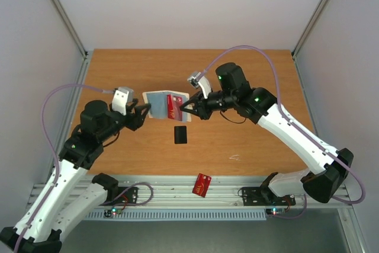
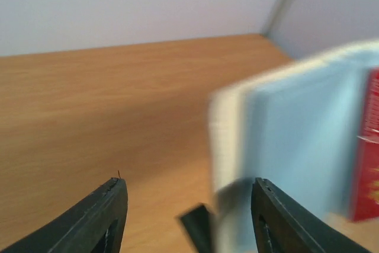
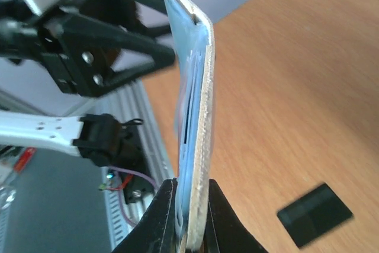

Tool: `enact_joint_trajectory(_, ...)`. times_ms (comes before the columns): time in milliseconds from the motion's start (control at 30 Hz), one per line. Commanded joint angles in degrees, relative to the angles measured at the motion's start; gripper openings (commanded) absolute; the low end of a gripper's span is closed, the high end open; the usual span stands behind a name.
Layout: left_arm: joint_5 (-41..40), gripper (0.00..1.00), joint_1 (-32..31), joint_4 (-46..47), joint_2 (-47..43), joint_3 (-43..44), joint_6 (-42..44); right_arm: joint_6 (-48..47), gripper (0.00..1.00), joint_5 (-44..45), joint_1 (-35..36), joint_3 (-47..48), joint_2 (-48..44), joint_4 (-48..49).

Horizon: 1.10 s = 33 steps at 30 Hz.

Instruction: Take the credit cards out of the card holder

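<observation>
Grey-blue card holder [image 1: 157,105], red card [image 1: 173,106]

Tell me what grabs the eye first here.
The card holder, opened mid-table, is pinched at one edge by the right gripper, a red card showing in its sleeve; the open left gripper faces its other edge. A black card lies just nearer, and a second red card sits on the front rail.
</observation>
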Motion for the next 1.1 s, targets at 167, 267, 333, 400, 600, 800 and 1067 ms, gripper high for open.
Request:
enact_joint_trajectory(167, -26.3, 0.55, 2.3, 2.4, -0.2, -0.8, 6.0, 13.8, 0.01, 47.2, 1.9, 17.0, 12.7, -31.3)
enact_joint_trajectory(267, -12.4, 0.29, 2.3, 4.4, -0.3, -1.1, 5.3, 13.0, 0.01, 51.7, 5.7, 20.5, 16.5, -33.3)
enact_joint_trajectory(333, 7.2, 0.25, 2.2, 7.5, 0.0, -2.3, 3.7, 12.1, 0.01, 48.0, 6.8, 21.7, 17.2, -30.9)
enact_joint_trajectory(400, 23.4, 0.27, 1.6, 12.1, 0.7, -4.9, 0.1, 9.6, 0.01, 38.8, 7.8, 21.3, 16.7, -26.3)
enact_joint_trajectory(600, 26.3, 0.20, 1.0, 19.1, 0.9, -8.4, -5.0, 5.1, 0.01, 12.9, 8.2, 12.6, 10.1, -7.5)
enact_joint_trajectory(800, 27.8, 0.18, 1.7, 19.2, 0.6, -8.6, -5.9, 3.3, 0.01, 2.2, 7.8, 6.5, 4.3, 1.6)
enact_joint_trajectory(1067, 33.1, 0.23, 3.4, 22.1, -0.2, -7.2, -8.3, -1.9, 0.01, -11.1, 7.6, 4.2, -0.2, 5.5)
